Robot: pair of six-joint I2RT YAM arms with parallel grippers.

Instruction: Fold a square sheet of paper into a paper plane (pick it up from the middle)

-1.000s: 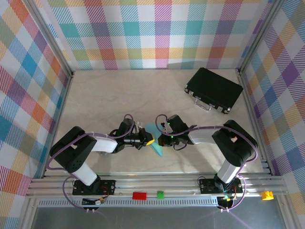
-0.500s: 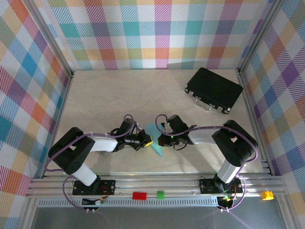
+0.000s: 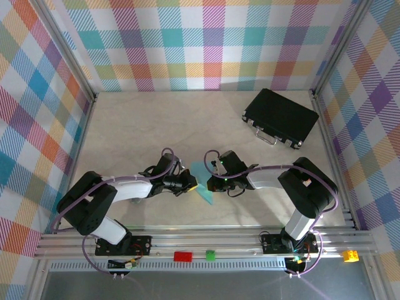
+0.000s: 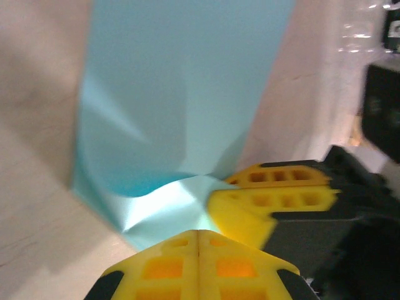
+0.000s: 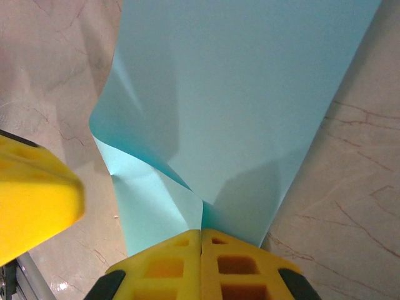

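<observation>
Camera above: sheet of paper point(image 3: 201, 183) is lying near-left of black case point(image 3: 280, 117), between left gripper point(image 3: 195, 185) and right gripper point(image 3: 212, 183).
Wrist camera, left: left gripper is pressing its fingers fully together, tips just short of the buckled sheet.
Wrist camera, right: right gripper is clamping shut, seemingly pinching the sheet's crease.

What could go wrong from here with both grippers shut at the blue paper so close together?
1. Tear: the right gripper is shut on the light-blue paper, the left gripper close beside it; pulling away could rip it.
2. Stray crease: the paper buckles beside the left fingertips; flattening it there might set an unwanted fold.
3. Collision: the yellow fingers sit close, so a small move might knock them together.
</observation>
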